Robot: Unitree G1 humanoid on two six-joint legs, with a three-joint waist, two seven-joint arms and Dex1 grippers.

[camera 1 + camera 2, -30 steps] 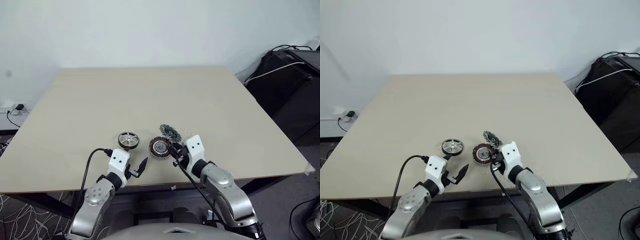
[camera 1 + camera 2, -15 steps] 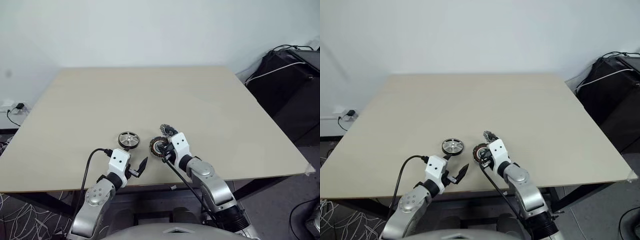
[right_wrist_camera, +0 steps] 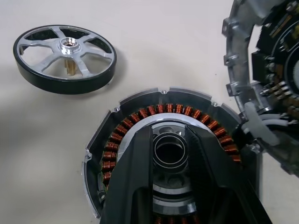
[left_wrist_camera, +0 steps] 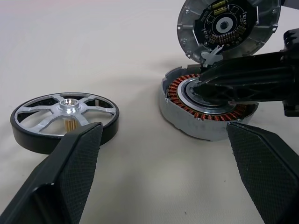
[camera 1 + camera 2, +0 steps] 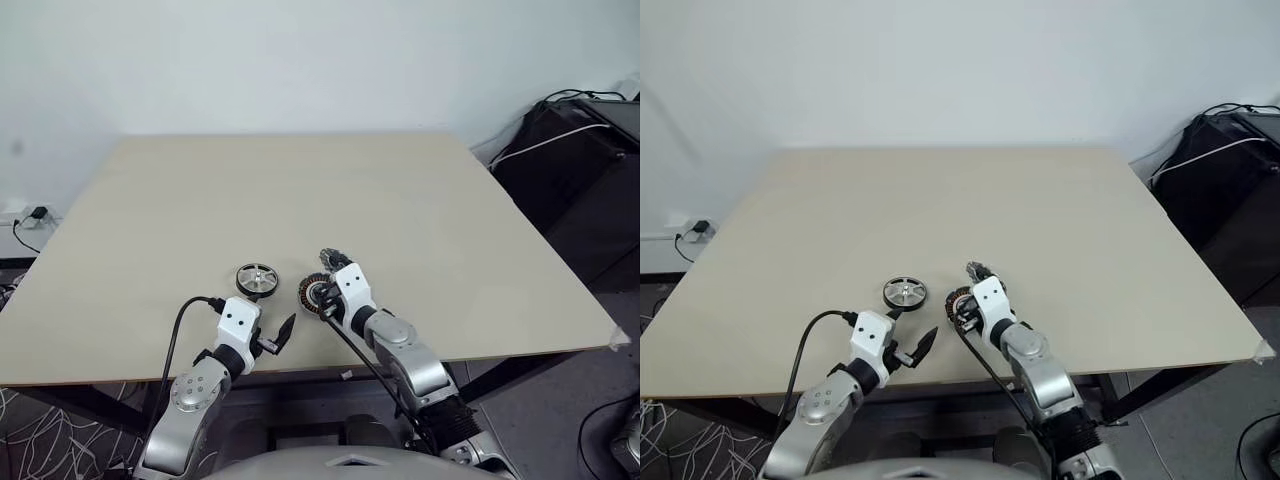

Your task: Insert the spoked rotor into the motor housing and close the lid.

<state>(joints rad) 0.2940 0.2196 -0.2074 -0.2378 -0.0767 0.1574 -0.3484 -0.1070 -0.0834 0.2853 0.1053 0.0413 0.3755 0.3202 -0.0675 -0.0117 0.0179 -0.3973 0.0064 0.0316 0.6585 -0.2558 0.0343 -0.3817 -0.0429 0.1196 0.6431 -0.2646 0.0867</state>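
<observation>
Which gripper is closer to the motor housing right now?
Right. The right gripper sits over the motor housing, fingers at its centre; the left gripper hangs open, short of it.

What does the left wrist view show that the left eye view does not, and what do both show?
Left wrist view: the inner face of the lid, tilted up behind the motor housing, with its round circuit board. Left eye view: the whole table, the wall and dark equipment on the right. Both: the spoked rotor lying flat and the right claw over the housing's centre.
</observation>
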